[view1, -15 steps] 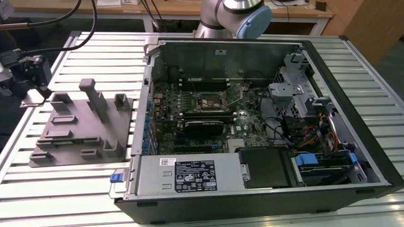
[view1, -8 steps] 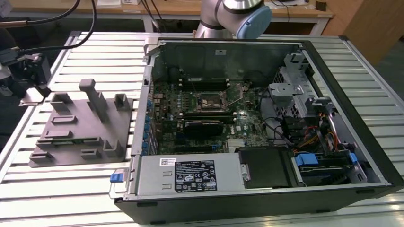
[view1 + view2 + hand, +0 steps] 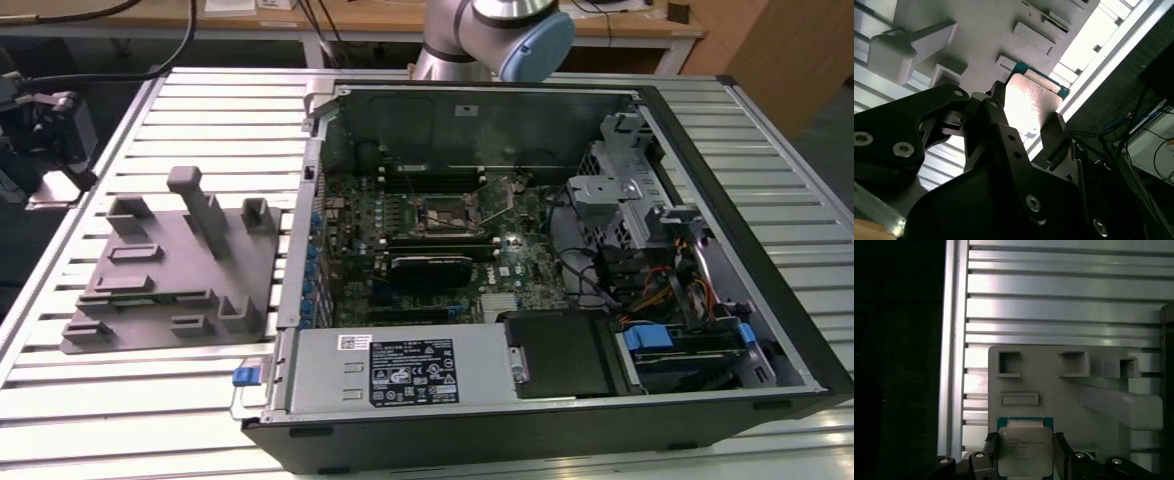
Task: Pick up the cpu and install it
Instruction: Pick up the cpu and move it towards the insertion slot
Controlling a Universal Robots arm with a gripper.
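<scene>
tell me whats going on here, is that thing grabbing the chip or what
The robot's pincer is closed on the cpu, its fingers against two opposite edges, in the air beside the grey fixture on the slatted table. The chip is lifted clear of the fixture. In the exterior view the open computer case lies beside the fixture, and the dark socket on its board looks empty.

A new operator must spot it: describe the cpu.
Find the grey fixture block on the slatted metal table. Beside it, held in the air by the gripper, is the cpu: a flat silver-topped square with a teal rim, unlike the grey plastic of the fixture.
</scene>
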